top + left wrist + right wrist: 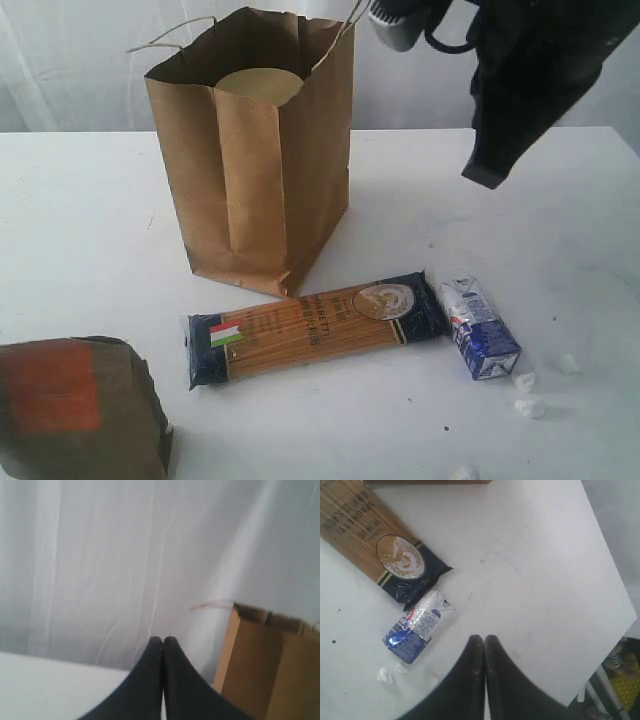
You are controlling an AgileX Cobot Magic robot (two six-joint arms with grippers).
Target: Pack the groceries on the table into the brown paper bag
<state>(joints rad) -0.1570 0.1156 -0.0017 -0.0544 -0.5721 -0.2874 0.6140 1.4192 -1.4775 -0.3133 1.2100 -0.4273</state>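
- The brown paper bag [260,170] stands upright with its mouth open on the white table [80,230], toward the back and left of the middle.
- Just inside the bag's mouth I can see a round tan lid [258,85]. Whatever is under it is hidden by the paper.
- The blue-ended spaghetti packet [315,328] lies flat and slanted just in front of the bag.
- The small blue-white carton [480,327] lies on its side right by the packet's right end. I cannot tell whether the two touch.
- The brown pouch with orange label [75,410] sits at the front left, partly cut off by the edge of the exterior view.
- A few small white crumbs [525,380] are scattered near the carton, on the front right.
- The right gripper [484,639] hangs over bare tabletop on the right, clear of the carton and the packet. Its fingers are pressed together with nothing between them.
- The left gripper [163,640] is raised, with its tips pressed together and empty. It faces a white curtain [100,555], with the bag's upper edge off to one side.
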